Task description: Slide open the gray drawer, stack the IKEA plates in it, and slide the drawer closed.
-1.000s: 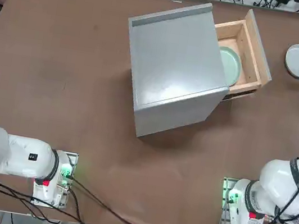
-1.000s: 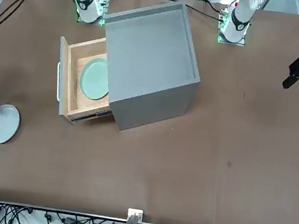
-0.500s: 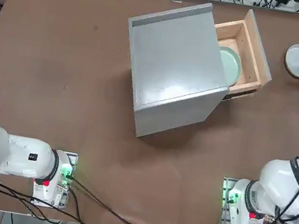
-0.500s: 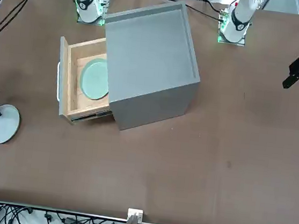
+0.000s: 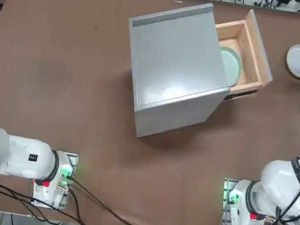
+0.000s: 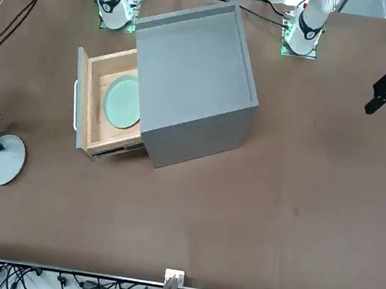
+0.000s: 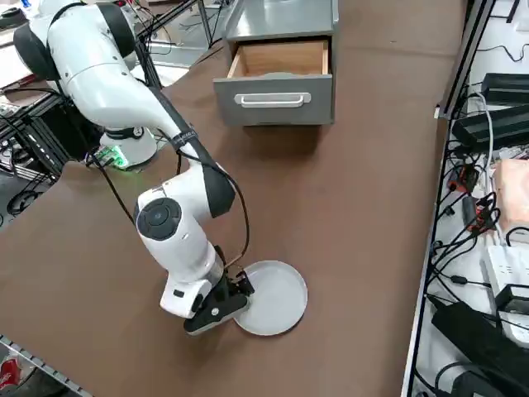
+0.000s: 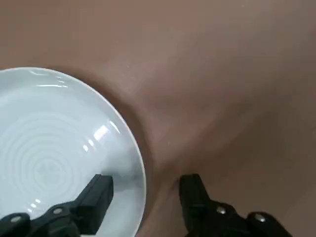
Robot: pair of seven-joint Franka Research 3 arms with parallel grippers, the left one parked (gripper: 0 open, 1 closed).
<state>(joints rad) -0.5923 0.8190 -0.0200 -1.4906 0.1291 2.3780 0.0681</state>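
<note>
Straddling glossy round white plate [image 8: 59, 153] rim

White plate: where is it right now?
The white plate lies on the table near the top view's right edge, right of the open drawer, with the right end effector straddling its rim.

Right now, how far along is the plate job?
Done: gray drawer is open, with the mint plate inside. In hand: right gripper, open, straddles the white plate's rim on the table, one finger over the plate, not lifted. Left: stack it, close the drawer.
</note>
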